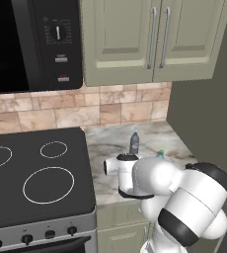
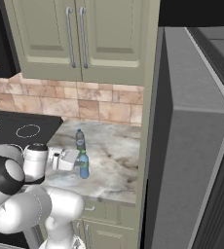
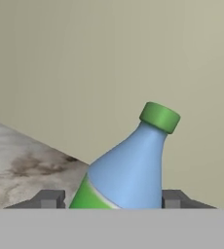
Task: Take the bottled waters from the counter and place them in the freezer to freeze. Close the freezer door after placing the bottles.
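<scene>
The clear blue bottled water with a green cap (image 3: 128, 170) stands on the marbled counter (image 2: 119, 160), near its front edge, seen also as the blue bottle (image 2: 84, 165). My gripper (image 3: 111, 200) reaches it from the left, and both finger tips press its middle, so it is shut on it. In the left base view my arm hides all but the green cap (image 1: 161, 153). The smoky grey bottled water (image 1: 134, 143) stands upright just behind, free of the gripper, the same grey bottle (image 2: 80, 139). A tall grey refrigerator panel (image 2: 192, 146) rises right of the counter; the freezer's inside is hidden.
The black glass stovetop (image 1: 36, 173) borders the counter on the left, with a black microwave (image 1: 31, 44) above it. Pale green wall cabinets (image 2: 75, 39) hang over the counter. A tiled backsplash (image 1: 86, 111) closes the back, and a tall pale green cabinet side (image 1: 204, 108) walls the right.
</scene>
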